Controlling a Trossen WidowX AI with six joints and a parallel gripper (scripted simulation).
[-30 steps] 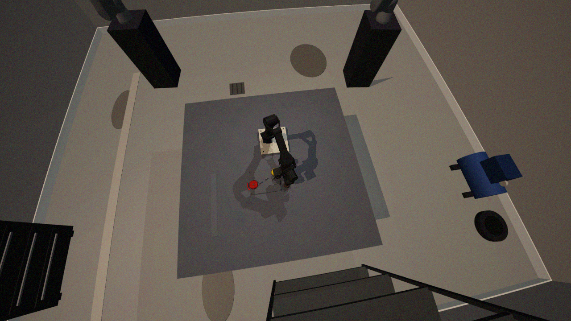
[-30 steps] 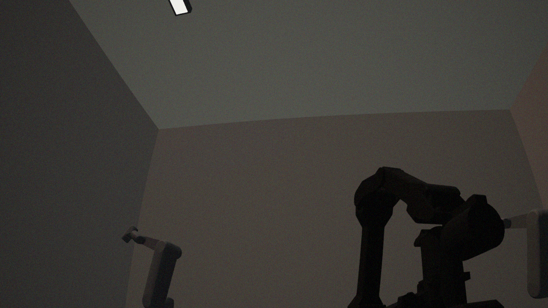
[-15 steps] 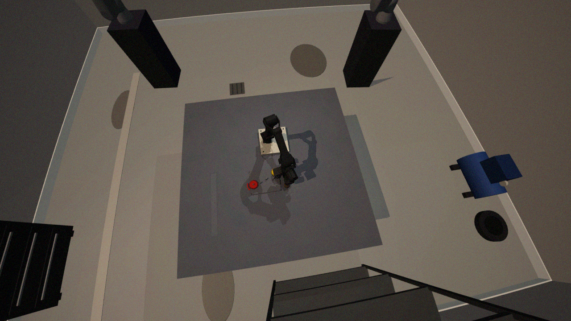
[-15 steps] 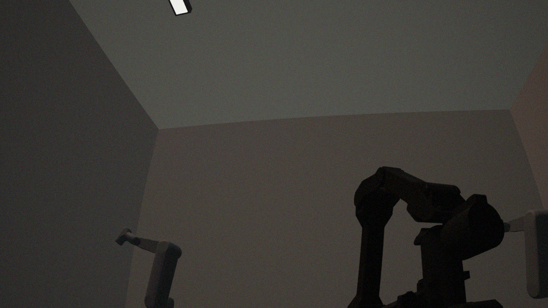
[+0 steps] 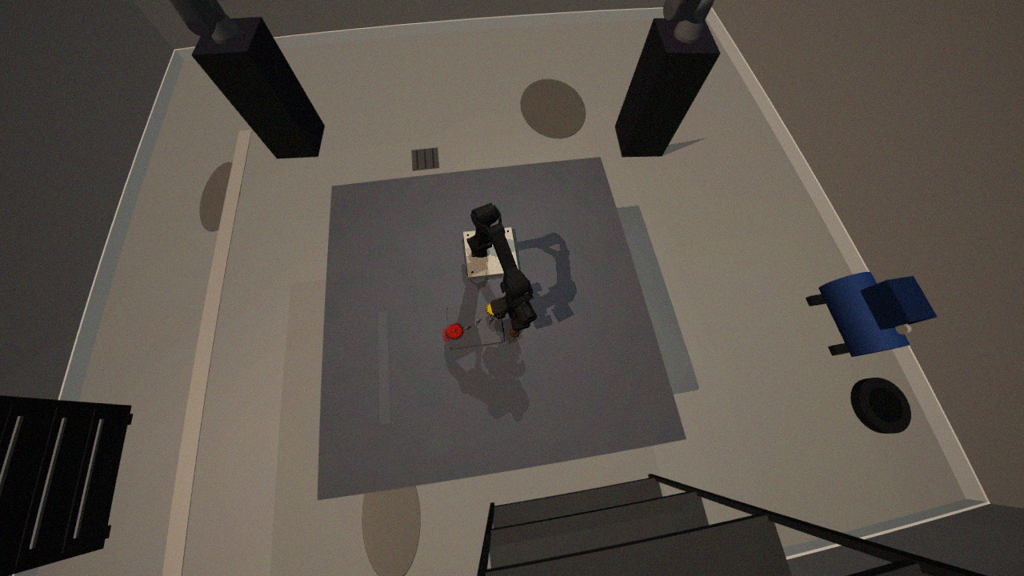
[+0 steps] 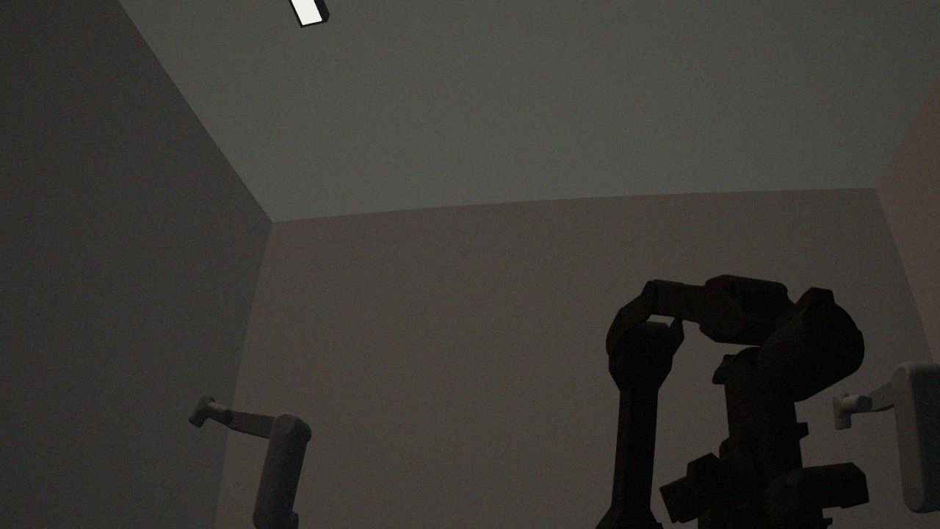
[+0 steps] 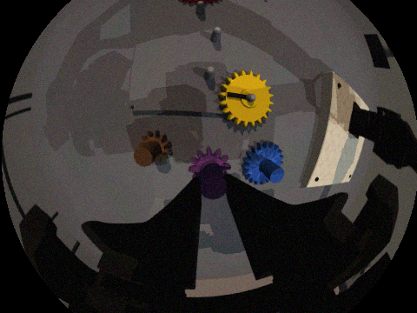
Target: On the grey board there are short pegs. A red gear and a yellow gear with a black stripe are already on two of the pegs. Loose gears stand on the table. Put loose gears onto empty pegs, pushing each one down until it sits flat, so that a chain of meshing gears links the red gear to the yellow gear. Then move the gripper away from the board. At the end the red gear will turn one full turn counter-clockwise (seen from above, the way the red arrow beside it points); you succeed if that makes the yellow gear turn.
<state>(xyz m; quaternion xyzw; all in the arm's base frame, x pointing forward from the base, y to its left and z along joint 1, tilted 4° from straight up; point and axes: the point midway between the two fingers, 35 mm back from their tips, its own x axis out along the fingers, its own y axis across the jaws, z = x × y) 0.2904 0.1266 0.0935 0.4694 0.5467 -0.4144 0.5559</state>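
Note:
My gripper [image 7: 212,180] is shut on the dark handle of the purple gear [image 7: 209,157] and holds it upright, a little above the table. In the wrist view, an orange-brown gear [image 7: 161,141] stands to its left and a blue gear [image 7: 261,158] to its right, both with upright handles. The yellow gear [image 7: 258,83] [image 5: 490,309] with a black stripe sits on its peg on the grey board [image 7: 167,97]. The red gear [image 5: 452,329] [image 7: 191,1] is at the board's far end. Bare pegs stand between them: one [image 7: 210,76], another [image 7: 217,36] and a third [image 7: 201,9] beside the red gear.
The pale base plate [image 7: 323,152] [image 5: 470,269] of the arm is right of the blue gear in the wrist view. The arm hides part of the work area in the top view. The exterior view shows the dark arm [image 6: 637,421] but no gears.

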